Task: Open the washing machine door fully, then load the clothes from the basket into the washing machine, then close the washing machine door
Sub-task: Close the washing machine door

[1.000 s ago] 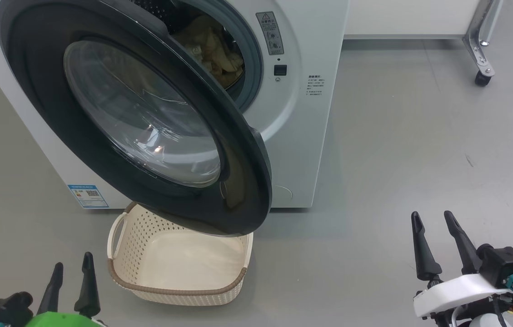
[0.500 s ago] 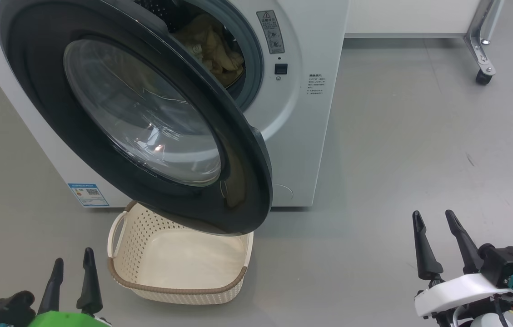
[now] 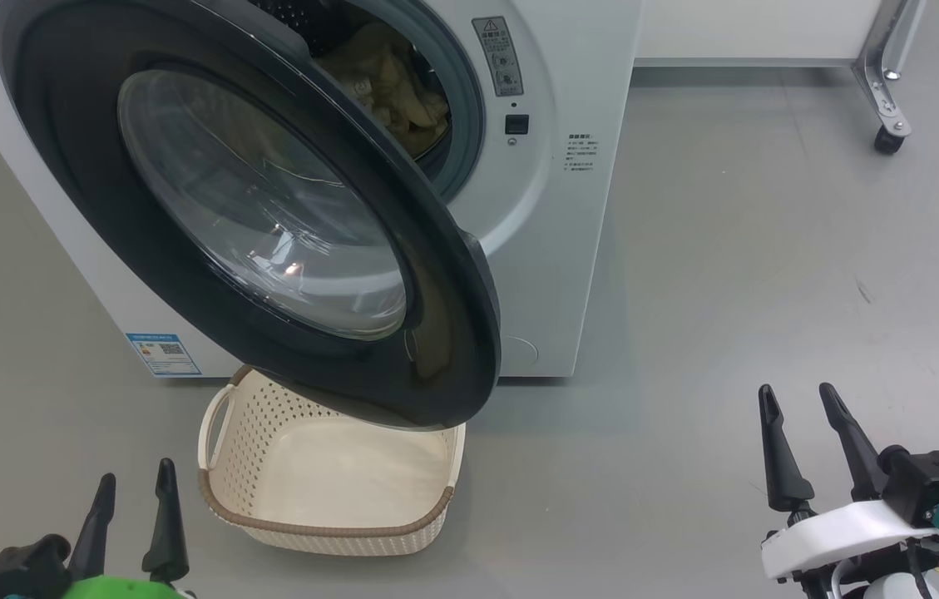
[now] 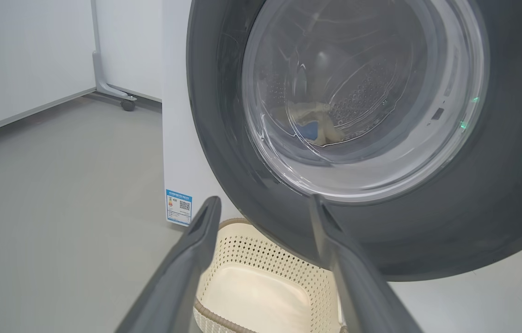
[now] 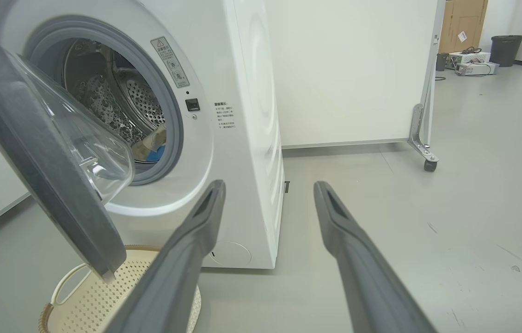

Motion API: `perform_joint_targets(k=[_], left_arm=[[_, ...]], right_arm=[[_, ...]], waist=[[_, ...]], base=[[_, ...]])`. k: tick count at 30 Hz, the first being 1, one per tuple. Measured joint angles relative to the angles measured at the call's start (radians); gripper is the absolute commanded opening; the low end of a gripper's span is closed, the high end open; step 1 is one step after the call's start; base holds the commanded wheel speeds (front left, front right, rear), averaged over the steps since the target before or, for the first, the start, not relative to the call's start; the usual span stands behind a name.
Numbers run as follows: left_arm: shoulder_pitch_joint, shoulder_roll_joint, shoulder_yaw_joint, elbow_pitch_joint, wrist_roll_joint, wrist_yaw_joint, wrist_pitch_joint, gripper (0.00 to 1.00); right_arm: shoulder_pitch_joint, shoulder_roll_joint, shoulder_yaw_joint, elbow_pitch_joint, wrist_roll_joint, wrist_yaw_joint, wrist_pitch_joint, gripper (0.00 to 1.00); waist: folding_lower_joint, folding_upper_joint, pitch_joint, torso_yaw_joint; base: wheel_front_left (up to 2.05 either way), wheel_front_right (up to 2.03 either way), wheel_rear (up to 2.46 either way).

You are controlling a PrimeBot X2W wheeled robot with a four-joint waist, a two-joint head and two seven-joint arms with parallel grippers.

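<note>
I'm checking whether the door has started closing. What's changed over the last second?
Only the head camera nudged slightly; nothing was gripped or released. The washing machine door stays ajar over the empty basket, clothes inside the washing machine, left claw and right claw open and idle.

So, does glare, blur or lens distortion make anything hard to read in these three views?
Head view: a small bright glint and streaky reflections on the washing machine door, but the clothes behind it are readable. Left wrist view: the clothes look hazy through the glass, and the left gripper is soft-edged up close. Right wrist view: the wide lens slightly bows the washing machine edge; shadows are faint.
</note>
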Motion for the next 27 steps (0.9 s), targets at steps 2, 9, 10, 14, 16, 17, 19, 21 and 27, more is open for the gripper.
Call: perform_joint_targets(k=[2,9,10,14,16,17,19,21,27], left_arm=[[0.002,-0.001,0.003,0.000,0.004,-0.001,0.000,1.00],[0.010,-0.014,0.012,0.000,0.014,-0.005,0.000,1.00],[0.012,-0.015,0.014,0.000,0.017,-0.009,0.000,1.00],[0.018,-0.018,0.024,0.001,0.021,-0.010,0.000,1.00],[0.018,-0.023,0.028,0.001,0.025,-0.013,0.000,1.00],[0.018,-0.025,0.029,0.001,0.029,-0.014,0.000,1.00],[0.018,-0.028,0.029,0.001,0.039,-0.014,0.000,1.00],[0.018,-0.030,0.031,0.001,0.048,-0.017,0.000,1.00],[0.018,-0.037,0.039,0.001,0.063,-0.019,0.000,1.00]], right_arm=[[0.000,0.001,-0.002,-0.001,-0.001,0.000,0.000,1.00],[0.000,0.003,-0.009,-0.002,-0.004,0.000,0.000,1.00],[0.000,0.003,-0.010,-0.002,-0.004,0.000,0.000,1.00],[0.000,0.010,-0.017,-0.002,-0.009,0.000,0.000,0.45],[0.000,0.014,-0.021,-0.001,-0.009,0.000,0.000,0.00],[0.000,0.014,-0.022,0.000,-0.009,0.000,0.000,0.00],[0.000,0.015,-0.022,0.003,-0.009,0.000,0.000,0.00],[0.000,0.016,-0.024,0.004,-0.009,0.000,0.000,0.00],[0.000,0.020,-0.045,0.009,-0.008,0.000,0.000,0.00]], waist=[[0.0000,0.0000,0.001,0.001],[0.0000,0.0000,0.003,0.005],[0.0000,0.0000,0.004,0.005],[0.0000,0.0000,0.007,0.008],[0.0000,0.0000,0.008,0.009],[0.0000,0.0000,0.008,0.009],[0.0000,0.0000,0.009,0.010],[0.0000,0.0000,0.010,0.011],[0.0000,0.0000,0.012,0.013]], base=[[0.00,0.00,0.00],[0.00,0.00,0.00],[0.00,0.00,0.00],[0.00,0.00,0.00],[0.00,0.00,0.00],[0.00,0.00,0.00],[0.00,0.00,0.00],[0.00,0.00,0.00],[0.00,0.00,0.00]])
